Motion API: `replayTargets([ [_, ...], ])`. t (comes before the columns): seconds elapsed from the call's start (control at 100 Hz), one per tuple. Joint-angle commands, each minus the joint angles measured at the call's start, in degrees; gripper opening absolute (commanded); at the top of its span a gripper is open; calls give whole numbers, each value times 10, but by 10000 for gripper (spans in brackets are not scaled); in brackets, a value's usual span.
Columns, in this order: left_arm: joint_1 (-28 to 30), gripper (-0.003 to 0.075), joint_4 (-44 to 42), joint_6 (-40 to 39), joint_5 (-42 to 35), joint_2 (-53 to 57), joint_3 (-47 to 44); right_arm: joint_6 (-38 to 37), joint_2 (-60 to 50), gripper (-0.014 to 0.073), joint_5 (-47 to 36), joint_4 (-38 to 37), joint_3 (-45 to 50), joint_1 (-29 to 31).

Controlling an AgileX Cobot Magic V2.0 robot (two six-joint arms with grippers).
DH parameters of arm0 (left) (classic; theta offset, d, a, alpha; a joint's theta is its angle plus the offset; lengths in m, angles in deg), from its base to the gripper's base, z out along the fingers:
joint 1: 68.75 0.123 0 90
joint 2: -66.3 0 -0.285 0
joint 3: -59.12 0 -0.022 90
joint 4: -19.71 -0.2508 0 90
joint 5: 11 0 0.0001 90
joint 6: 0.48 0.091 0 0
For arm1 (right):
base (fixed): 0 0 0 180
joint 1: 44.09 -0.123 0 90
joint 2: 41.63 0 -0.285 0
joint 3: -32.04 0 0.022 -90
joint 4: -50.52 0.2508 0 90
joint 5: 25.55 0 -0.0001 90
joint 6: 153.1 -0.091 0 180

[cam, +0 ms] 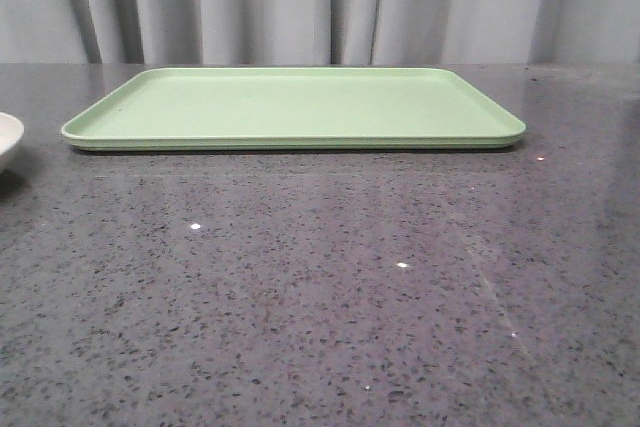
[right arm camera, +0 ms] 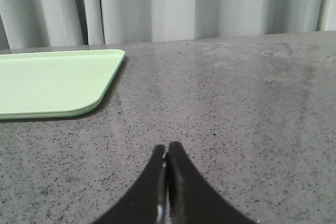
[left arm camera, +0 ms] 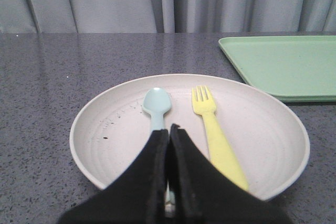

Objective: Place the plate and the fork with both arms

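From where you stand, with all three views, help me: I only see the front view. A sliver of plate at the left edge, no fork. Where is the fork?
Observer: The fork lies inside the plate, in the left wrist view.
Operator: Anything else in there?
Observer: A pale blue spoon lies beside the fork.
Operator: Is either gripper open?
Observer: No. The left gripper and the right gripper are both shut, holding nothing.
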Motion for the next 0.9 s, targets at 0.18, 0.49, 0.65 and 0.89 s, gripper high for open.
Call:
replayTargets([
  [0.18, 1, -20, 5, 0, -47, 18, -7, 7, -14, -4, -51, -7, -3, 4],
  [0.49, 1, -20, 5, 0, -74, 18, -7, 7, -14, -4, -51, -7, -3, 4],
  [0.65, 1, -20, 5, 0, -81, 18, -7, 7, -14, -4, -52, -7, -3, 4],
  [0.89, 1, -20, 5, 0, -87, 18, 2, 7, -14, -4, -53, 1, -5, 4],
])
